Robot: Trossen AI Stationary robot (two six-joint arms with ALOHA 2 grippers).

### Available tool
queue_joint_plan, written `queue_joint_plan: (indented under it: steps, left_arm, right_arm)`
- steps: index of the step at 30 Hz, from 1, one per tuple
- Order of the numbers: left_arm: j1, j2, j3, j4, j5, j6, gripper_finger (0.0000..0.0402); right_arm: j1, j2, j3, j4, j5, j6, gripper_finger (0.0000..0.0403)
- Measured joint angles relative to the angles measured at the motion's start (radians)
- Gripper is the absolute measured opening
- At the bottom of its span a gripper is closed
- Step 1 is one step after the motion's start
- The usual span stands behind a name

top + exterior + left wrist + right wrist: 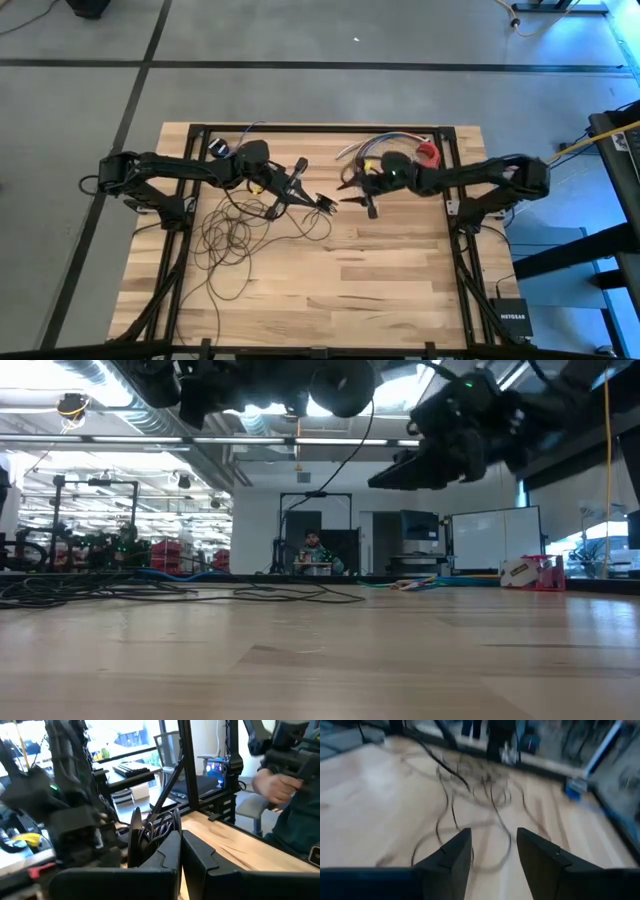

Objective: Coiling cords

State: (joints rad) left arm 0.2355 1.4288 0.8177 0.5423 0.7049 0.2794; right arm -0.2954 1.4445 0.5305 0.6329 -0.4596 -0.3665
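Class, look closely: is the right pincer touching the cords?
Apart. The right wrist view shows the right pincer open, nothing between its fingers, with the cords lying on the table beyond it.

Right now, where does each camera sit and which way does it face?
High: overhead, straight down; both arms, thin dark looped cord on the wooden table.
Low: table height, facing the room; arms overhead.
Left wrist: behind the shut left tool, gripping cord.
Right wrist: behind the open right tool.
High and right wrist share the cord loops.
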Motion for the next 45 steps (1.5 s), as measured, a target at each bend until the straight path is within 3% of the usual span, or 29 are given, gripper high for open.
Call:
queue_joint_plan:
  steps: [4,9,14,28,33,40,45]
  left_arm:
    - [-0.013,0.0,0.001,0.044,0.0,0.013,0.0001]
    - [-0.027,0.0,0.001,0.054,0.001,0.018,0.0001]
    - [-0.026,0.0,0.001,0.054,0.0,0.02,0.0001]
    - [-0.026,0.0,0.001,0.054,0.0,0.02,0.0001]
    - [-0.026,0.0,0.001,0.052,0.0,0.022,0.0001]
    - [-0.046,0.0,0.001,0.021,0.021,0.027,0.0001]
    - [-0.076,0.0,0.001,0.024,0.026,0.097,0.0001]
  right_arm:
    - [0.049,0.1,-0.017,0.224,0.025,-0.003,0.0163]
    - [0.073,0.201,0.061,0.251,0.048,-0.027,0.0163]
    - [0.074,0.241,0.111,0.239,-0.029,-0.027,0.0149]
    - [0.073,0.243,0.126,0.189,-0.074,-0.033,0.0008]
    - [0.073,0.243,0.126,0.223,-0.054,-0.035,0.0014]
    - [0.05,0.205,0.126,0.235,0.137,-0.165,0.0008]
    - [0.039,0.203,0.168,0.225,0.087,-0.208,0.0003]
